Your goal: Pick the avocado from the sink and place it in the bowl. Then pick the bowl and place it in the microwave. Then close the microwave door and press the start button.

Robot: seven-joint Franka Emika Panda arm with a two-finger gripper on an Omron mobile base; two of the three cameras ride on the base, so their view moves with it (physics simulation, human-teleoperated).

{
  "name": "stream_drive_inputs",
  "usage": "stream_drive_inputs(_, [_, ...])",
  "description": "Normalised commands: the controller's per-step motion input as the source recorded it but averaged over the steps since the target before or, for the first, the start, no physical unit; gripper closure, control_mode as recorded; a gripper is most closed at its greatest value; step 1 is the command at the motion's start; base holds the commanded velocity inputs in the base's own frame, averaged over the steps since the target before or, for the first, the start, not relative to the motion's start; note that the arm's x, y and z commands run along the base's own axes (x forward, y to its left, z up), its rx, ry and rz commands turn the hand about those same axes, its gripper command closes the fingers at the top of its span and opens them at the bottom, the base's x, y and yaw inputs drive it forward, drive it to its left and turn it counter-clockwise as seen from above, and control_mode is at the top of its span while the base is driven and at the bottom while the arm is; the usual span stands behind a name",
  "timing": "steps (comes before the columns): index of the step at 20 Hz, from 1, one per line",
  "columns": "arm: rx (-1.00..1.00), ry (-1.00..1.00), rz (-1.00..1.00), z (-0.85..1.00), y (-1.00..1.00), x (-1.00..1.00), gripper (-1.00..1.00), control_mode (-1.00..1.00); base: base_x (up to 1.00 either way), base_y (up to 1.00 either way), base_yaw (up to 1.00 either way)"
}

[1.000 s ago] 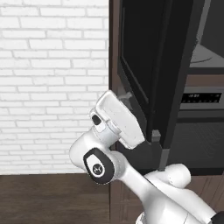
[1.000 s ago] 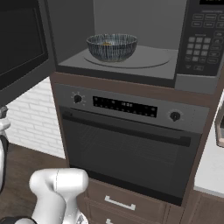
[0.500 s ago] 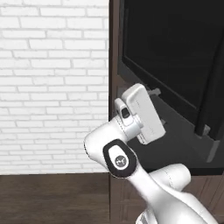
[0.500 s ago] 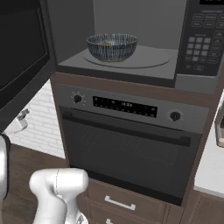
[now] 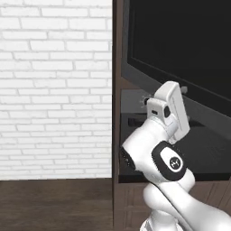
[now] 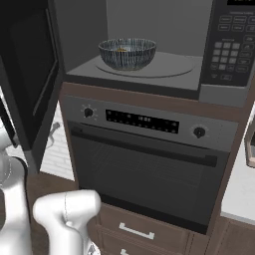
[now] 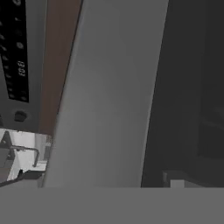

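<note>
Now the white arm's hand (image 5: 171, 110) sits against the outer face of the large black glass microwave door (image 5: 180, 49), fingers spread wide and empty; best to keep pushing flat and steady until the door latches. Farther back, the grey ribbed bowl (image 6: 127, 53) rests on the turntable inside the dark grey microwave (image 6: 149, 74). Compared with a second ago, the door has swung further toward closing
</note>
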Motion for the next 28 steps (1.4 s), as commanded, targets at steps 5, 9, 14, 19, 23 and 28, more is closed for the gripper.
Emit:
stream_drive_inputs(5, [0.3, 0.31, 0.05, 0.63, -0.08, 0.65, -1.0, -1.0, 0.0, 0.0, 0.0])
stream_drive_inputs(9, [0.35, 0.37, -0.06, 0.57, -0.25, 0.47, -1.0, -1.0, 0.0, 0.0, 0.0])
stream_drive_inputs(14, [0.36, 0.37, -0.19, 0.51, -0.28, 0.33, -1.0, -1.0, 0.0, 0.0, 0.0])
stream_drive_inputs(19, [0.35, 0.33, 0.0, 0.37, -0.79, 0.22, -1.0, -1.0, 0.0, 0.0, 0.0])
stream_drive_inputs(23, [0.31, 0.29, 0.04, 0.45, -0.75, 0.41, -1.0, -1.0, 0.0, 0.0, 0.0])
stream_drive_inputs(28, [0.29, 0.17, 0.18, 0.48, -0.46, 0.6, -1.0, -1.0, 0.0, 0.0, 0.0])
